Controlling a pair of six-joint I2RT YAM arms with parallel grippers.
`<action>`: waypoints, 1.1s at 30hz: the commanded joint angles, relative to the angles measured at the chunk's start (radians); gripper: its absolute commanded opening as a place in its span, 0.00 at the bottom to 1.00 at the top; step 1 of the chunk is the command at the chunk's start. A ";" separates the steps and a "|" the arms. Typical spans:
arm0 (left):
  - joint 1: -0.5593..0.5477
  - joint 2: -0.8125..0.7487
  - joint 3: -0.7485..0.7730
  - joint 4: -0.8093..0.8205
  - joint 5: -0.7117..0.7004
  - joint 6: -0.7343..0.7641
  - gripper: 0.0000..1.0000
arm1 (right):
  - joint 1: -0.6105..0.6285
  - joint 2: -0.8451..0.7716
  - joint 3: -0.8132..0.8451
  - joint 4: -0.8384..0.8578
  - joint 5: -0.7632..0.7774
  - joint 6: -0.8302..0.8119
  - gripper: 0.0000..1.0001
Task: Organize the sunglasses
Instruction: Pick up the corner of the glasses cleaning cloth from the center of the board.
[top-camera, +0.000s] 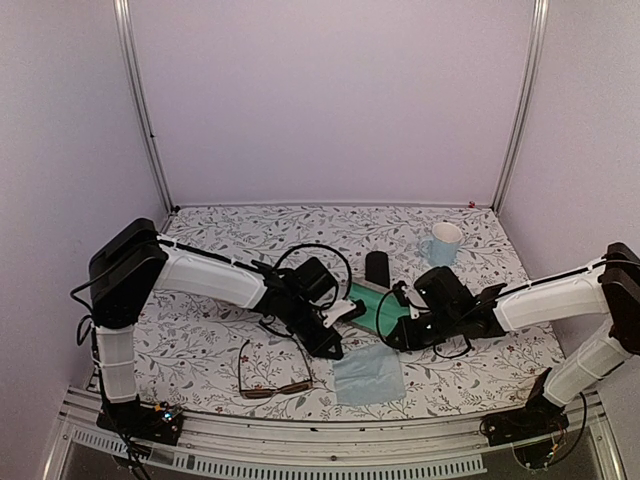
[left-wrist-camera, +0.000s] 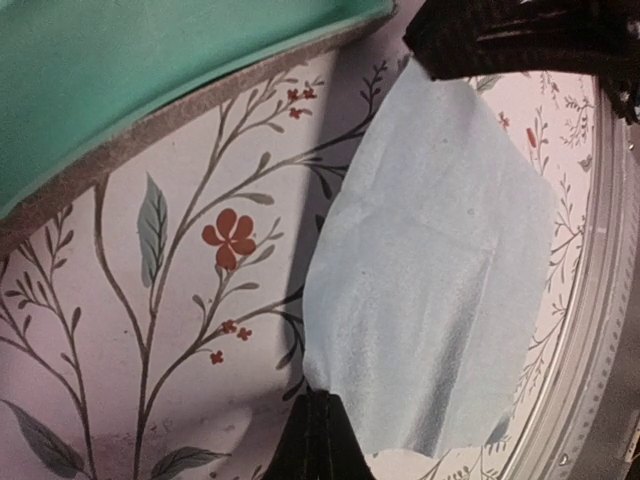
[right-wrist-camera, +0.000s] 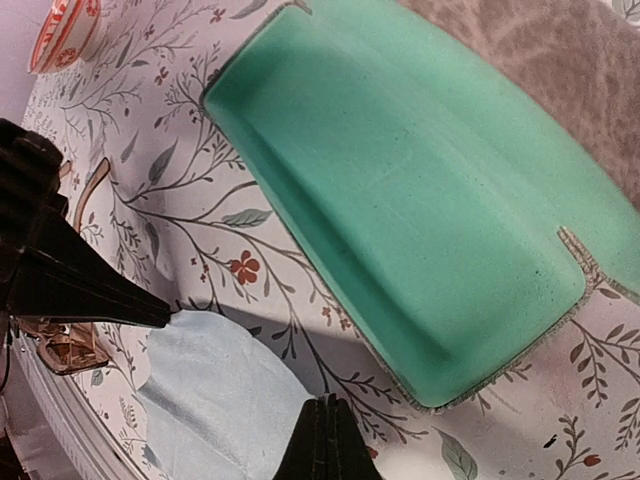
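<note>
Clenched fingertips of the left tool (left-wrist-camera: 318, 440) and the right tool (right-wrist-camera: 328, 440) fill the foot of each wrist view, both shut on the far corners of the cloth. Both hang low over the floral desk (top-camera: 200, 340), at the near edge of an open teal-lined case (top-camera: 378, 308), left tool on its left, right tool on its right.

A pale blue cleaning cloth (top-camera: 368, 375) lies flat just on the near side of the case. The brown-framed sunglasses (top-camera: 278, 390) rest on the desk to the near left of the case, past the cloth, apparently with both temples spread. A black oval case (top-camera: 377, 268) and a pale mug (top-camera: 441, 243) stand beyond the open case. The pink-red pair cannot be made out.

With the lining bare, the step in hand looks like lifting the cloth's far edge to fold or move it. For fetching the brown pair afterwards, the left arm is the closer one. It would do best to release its tool before dropping, then close on the frame front near the bridge, not on a slim temple. The spread temples probably need folding before the pair fits the lining. The right tool could steady the case wall during the placing.
</note>
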 joint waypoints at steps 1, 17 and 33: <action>0.002 -0.037 0.028 0.019 0.010 -0.013 0.00 | -0.007 -0.049 0.012 -0.011 0.009 -0.024 0.00; -0.019 -0.114 -0.019 0.072 0.014 -0.027 0.00 | -0.006 -0.110 -0.058 -0.021 0.012 -0.054 0.00; -0.080 -0.122 -0.056 0.086 0.007 -0.044 0.00 | -0.002 -0.229 -0.161 -0.005 -0.053 -0.039 0.00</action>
